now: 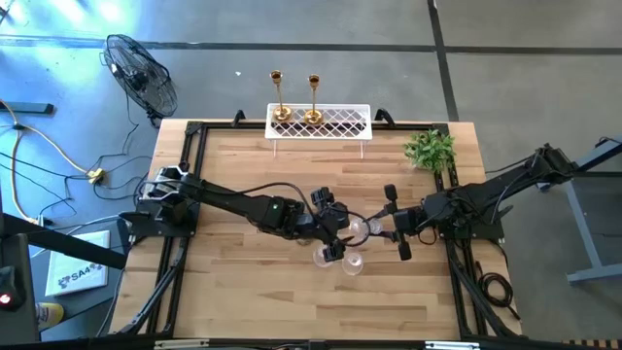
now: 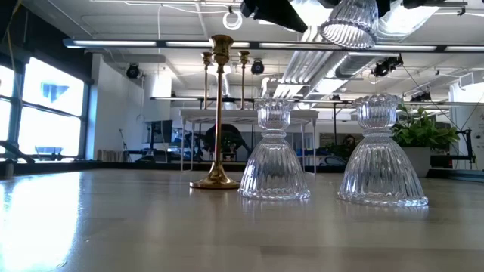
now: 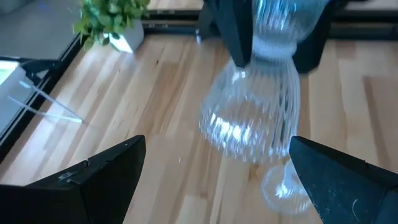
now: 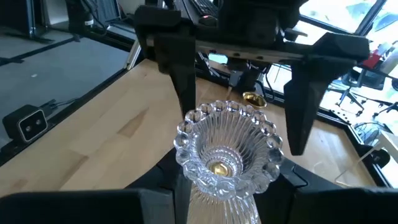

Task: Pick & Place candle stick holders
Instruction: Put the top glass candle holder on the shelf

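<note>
My right gripper [image 1: 381, 229] is shut on a clear ribbed glass candle stick holder [image 3: 255, 112], lifted over the table's middle. Its wide scalloped base [image 4: 227, 146] faces my left gripper [image 1: 342, 231]. That gripper is open, its fingers [image 4: 180, 68] standing either side of the base without touching it. Two more glass holders [image 2: 274, 155] [image 2: 382, 155] stand on their bases on the table below. A gold holder [image 2: 219, 113] stands on its round base beside them. Two gold holders [image 1: 279, 97] [image 1: 313, 97] stand at the white rack [image 1: 321, 122]. My right gripper pinches the glass holder's narrow neck [image 3: 270, 43] between its two fingers [image 3: 236, 37], coming from the table's right side. The holder is lifted clear of the table, lying tilted, its wide base toward my left gripper.
A small green plant [image 1: 431, 148] sits at the far right corner of the table. The white lattice rack stands at the far edge. A black frame [image 1: 185, 194] runs along the table's sides. Bare wood lies near the front edge.
</note>
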Robot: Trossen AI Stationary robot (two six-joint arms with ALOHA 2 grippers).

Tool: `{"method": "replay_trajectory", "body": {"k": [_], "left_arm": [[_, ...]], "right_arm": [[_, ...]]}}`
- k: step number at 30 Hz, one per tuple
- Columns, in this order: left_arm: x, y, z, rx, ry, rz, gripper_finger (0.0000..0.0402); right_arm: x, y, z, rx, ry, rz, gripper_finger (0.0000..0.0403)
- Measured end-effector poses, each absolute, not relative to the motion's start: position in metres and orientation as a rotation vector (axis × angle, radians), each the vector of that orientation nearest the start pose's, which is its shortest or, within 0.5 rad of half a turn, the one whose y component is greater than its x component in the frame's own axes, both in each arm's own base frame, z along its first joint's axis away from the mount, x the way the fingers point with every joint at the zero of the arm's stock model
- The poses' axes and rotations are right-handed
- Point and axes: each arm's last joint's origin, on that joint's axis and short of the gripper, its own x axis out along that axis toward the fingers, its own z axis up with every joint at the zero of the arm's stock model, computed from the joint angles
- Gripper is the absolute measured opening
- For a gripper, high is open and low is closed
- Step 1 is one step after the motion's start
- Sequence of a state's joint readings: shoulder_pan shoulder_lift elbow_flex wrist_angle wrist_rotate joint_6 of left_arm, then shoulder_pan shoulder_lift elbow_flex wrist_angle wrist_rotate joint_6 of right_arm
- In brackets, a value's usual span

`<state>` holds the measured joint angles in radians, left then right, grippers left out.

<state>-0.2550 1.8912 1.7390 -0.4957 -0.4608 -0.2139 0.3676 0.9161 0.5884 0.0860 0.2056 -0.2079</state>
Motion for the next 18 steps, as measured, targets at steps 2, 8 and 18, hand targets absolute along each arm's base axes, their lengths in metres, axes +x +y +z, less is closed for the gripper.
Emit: {"method": "replay_trajectory", "body": {"k": [2, 8, 18], "left_arm": [[0.42, -0.093, 0.321, 0.001, 0.572, 0.237, 0.039], [0.424, -0.094, 0.326, -0.022, 0.519, 0.168, 0.039], [0.432, -0.096, 0.316, 0.031, 0.531, 0.141, 0.039]], "right_arm": [[0.192, 0.067, 0.268, -0.28, 0.216, 0.171, 0.012], [0.192, 0.067, 0.267, -0.289, 0.23, 0.159, 0.012], [0.192, 0.067, 0.266, -0.291, 0.234, 0.16, 0.012]]}}
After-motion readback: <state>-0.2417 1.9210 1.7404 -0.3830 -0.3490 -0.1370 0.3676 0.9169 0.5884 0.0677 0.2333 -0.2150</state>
